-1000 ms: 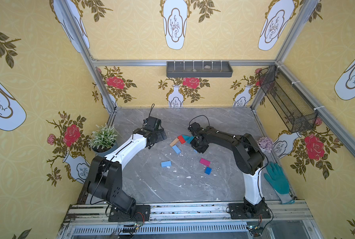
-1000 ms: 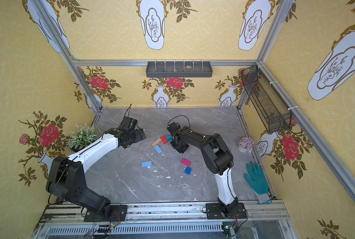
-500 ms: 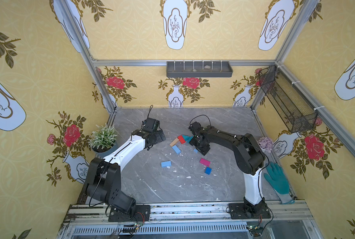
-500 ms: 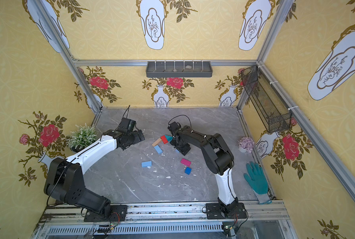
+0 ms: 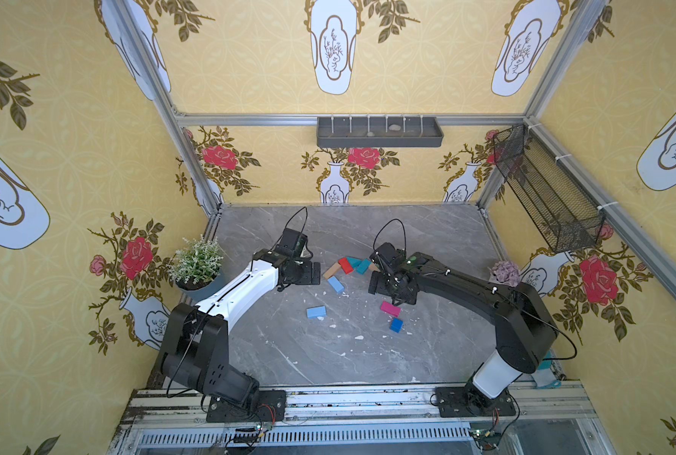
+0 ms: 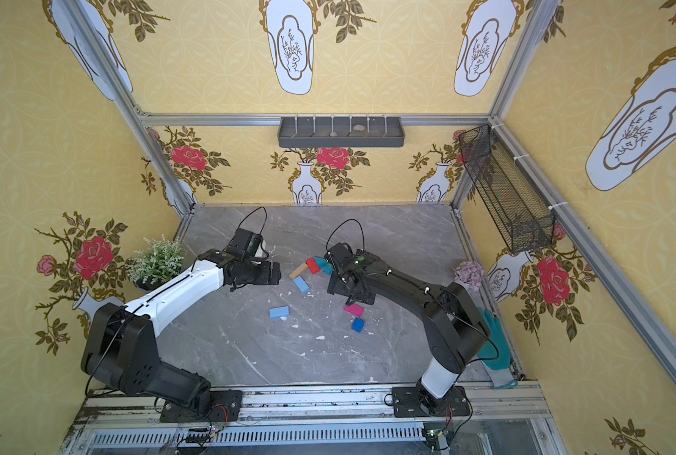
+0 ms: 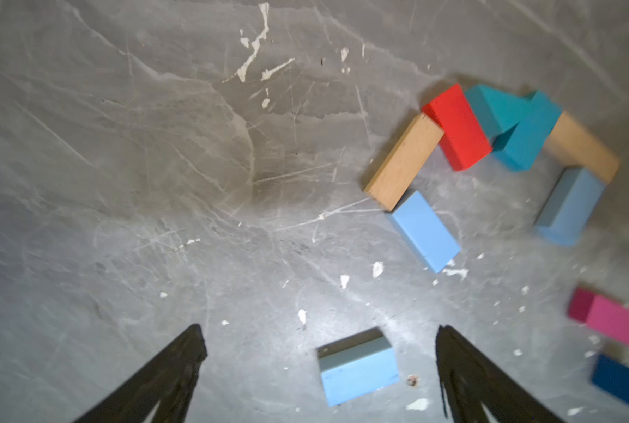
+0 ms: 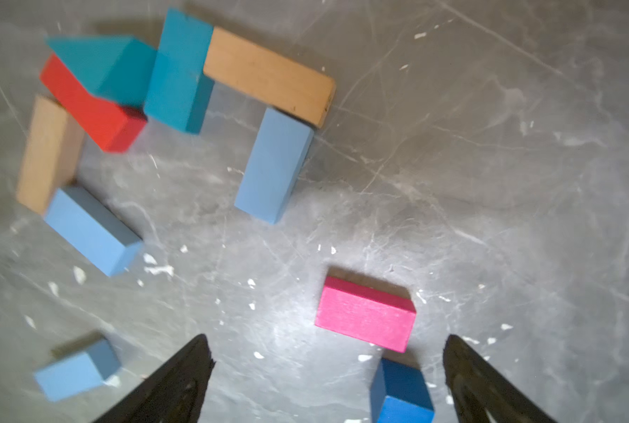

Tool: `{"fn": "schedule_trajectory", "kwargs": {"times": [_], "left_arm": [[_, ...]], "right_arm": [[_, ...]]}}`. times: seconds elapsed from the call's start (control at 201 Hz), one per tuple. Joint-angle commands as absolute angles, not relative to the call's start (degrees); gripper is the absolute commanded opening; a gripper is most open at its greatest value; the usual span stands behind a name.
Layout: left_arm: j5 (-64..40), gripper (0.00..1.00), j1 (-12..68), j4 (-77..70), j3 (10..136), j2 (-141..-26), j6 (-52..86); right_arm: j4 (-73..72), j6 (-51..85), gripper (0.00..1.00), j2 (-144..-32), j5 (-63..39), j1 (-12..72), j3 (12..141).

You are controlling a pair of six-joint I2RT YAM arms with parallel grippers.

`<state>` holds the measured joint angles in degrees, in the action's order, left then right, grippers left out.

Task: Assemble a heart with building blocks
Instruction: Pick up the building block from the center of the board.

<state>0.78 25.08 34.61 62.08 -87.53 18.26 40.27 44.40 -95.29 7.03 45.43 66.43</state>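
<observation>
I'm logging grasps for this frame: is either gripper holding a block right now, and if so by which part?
Nothing is held. The left gripper and the right gripper both stand open and empty.

The paired top cameras sit high over the near edge of the desk. They look steeply down toward the back wall, from far enough to hold the whole desk. Each wrist camera looks down at the desk from close by, one past my left pincer, one past my right pincer. All four views share the red block, the magenta block and the dark-blue cube.
</observation>
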Motion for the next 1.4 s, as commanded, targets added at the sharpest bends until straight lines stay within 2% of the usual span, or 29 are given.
{"fn": "schedule_trajectory", "kwargs": {"times": [0.0,0.134,0.393,0.702,0.886,1.075,1.289,1.399], "left_arm": [[-0.1,0.97,27.1,36.8,61.7,-89.2,4.0],[-2.3,0.93,28.6,39.8,64.6,-94.4,-0.8],[-2.2,0.88,36.1,47.6,66.7,-100.2,-6.5],[-0.4,0.87,36.9,48.6,64.3,-99.7,-9.3],[1.0,0.83,36.9,44.8,60.7,-101.3,-9.9],[3.1,0.71,36.9,40.6,58.7,-103.6,-10.6],[3.1,0.36,36.9,39.0,58.8,-102.7,-9.5],[1.3,0.25,36.9,41.1,60.5,-102.1,-5.7]], "right_arm": [[37.5,22.8,0.99,-96.6,4.2,44.0,64.3],[33.5,13.3,0.98,-97.4,-1.6,40.5,62.1],[34.1,4.5,0.92,-99.8,-8.5,40.5,61.0],[37.6,1.6,0.86,-102.3,-5.7,41.1,61.1],[38.7,2.0,0.75,-103.4,-3.6,41.2,61.7],[39.3,2.9,0.51,-104.5,-2.9,41.7,62.5],[39.6,4.2,0.21,-104.0,-4.1,42.6,62.6],[39.7,5.2,0.09,-102.8,-5.6,42.9,62.6]]}}
